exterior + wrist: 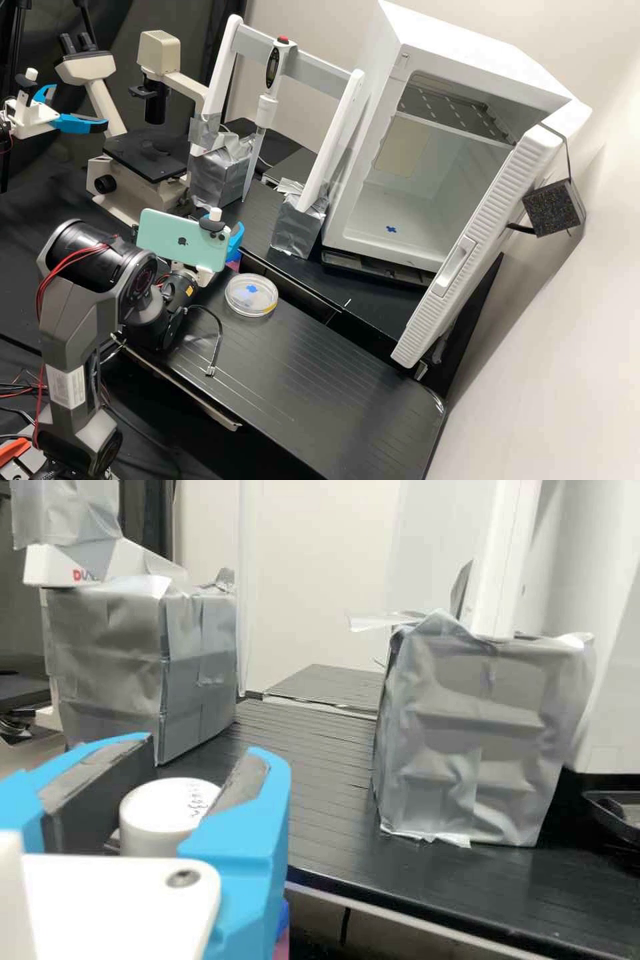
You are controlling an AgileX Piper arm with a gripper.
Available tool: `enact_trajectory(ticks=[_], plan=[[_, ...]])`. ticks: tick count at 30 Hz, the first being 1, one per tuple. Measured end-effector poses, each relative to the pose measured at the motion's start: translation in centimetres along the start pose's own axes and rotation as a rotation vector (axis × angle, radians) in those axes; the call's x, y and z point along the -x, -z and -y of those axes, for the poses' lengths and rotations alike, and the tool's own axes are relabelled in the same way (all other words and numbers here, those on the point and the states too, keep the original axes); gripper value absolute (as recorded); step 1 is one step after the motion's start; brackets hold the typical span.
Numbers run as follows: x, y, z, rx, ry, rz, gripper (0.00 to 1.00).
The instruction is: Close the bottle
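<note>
Gripper: closed part-way, gripping a white cap between its two blue fingers. The cap sits level with the fingertips. Right of the gripper, in the high view: petri dish, lying on the bench, near, apart.

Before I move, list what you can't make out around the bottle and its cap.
- Joint between white cap and bottle, so whether it is closed: wrist view, covered by the tool.
- Most of the bottle: high view, behind the phone; wrist view, cut off by the bottom edge and covered by the tool.
- Writing on the cap: wrist view, too small.
</note>
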Motion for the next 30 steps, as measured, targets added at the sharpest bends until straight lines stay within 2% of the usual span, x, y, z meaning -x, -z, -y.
enact_trajectory(ticks=[6, 12, 21, 30], plan=[[0.0, 0.0, 0.0, -0.002, -0.004, 0.004, 1.00], [0.4, 0.2, -0.9, 0.000, -0.038, -0.001, 1.00], [2.0, 0.1, -2.9, -0.050, -0.104, -0.010, 1.00], [2.6, -0.6, -4.1, -0.058, -0.153, 0.010, 1.00]])
